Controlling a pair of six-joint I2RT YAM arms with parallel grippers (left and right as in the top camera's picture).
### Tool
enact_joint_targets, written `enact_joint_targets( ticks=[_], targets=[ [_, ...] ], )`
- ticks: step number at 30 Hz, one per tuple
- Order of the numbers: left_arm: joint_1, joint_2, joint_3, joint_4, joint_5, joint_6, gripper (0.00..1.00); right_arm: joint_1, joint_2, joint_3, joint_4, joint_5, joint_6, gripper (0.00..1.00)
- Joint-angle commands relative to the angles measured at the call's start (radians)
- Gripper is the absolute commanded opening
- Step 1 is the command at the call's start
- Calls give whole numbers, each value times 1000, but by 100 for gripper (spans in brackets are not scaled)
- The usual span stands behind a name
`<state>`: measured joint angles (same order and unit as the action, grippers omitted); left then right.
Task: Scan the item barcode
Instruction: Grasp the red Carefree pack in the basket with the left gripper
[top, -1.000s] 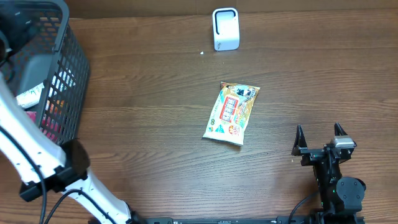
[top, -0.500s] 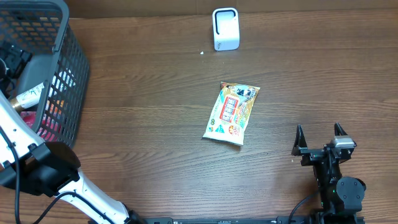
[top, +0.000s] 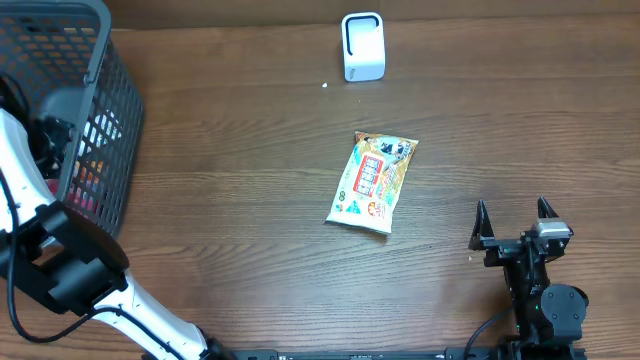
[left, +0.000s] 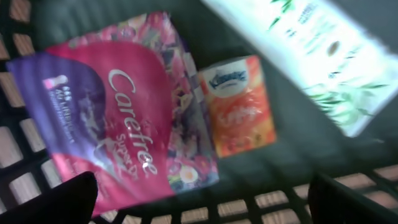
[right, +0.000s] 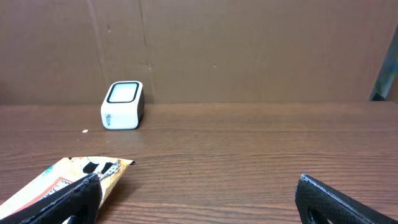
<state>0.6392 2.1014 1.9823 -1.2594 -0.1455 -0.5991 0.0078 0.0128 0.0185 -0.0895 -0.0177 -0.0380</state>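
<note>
Three in basket (top: 112, 105): Carefree pack (left: 118, 118), Kleenex pack (left: 239, 106), white pouch (left: 311, 56).

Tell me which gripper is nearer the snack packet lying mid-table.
Right. The right gripper is open, off the snack packet's right side and closer to the robot. The left gripper is inside the basket at the table's left edge, much farther away.
</note>
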Motion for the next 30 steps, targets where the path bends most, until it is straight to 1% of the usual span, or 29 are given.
enact_joint_targets(
  ticks=[1,5,9,13,17,20,22,26,28,29,30],
  targets=[
    [-3,5,-89,60,-58,-14,100,-2,-10,-10,6,10,-4,100],
    [-3,5,-149,115,-118,-14,100,-2,-10,-10,6,10,-4,100],
    [-3,5,-183,132,-171,-14,99,-2,-10,-10,6,10,-4,100],
    [-3,5,-225,148,-232,-14,96,-2,-10,-10,6,10,-4,100],
    [-3,5,-297,199,-231,-14,95,-2,-10,-10,6,10,-4,100],
    [-4,5,-358,241,-231,-14,91,-2,-10,-10,6,10,-4,100],
    [-4,5,-389,260,-231,-14,84,-2,-10,-10,6,10,-4,100],
    [-4,4,-396,265,-232,-6,62,-2,-10,-10,6,10,-4,100],
    [-4,3,-389,262,-231,-1,48,-2,-10,-10,6,10,-4,100],
    [-4,3,-385,261,-231,2,39,-2,-10,-10,6,10,-4,100],
    [-4,2,-378,257,-231,1,33,-2,-10,-10,6,10,-4,100]
  ],
)
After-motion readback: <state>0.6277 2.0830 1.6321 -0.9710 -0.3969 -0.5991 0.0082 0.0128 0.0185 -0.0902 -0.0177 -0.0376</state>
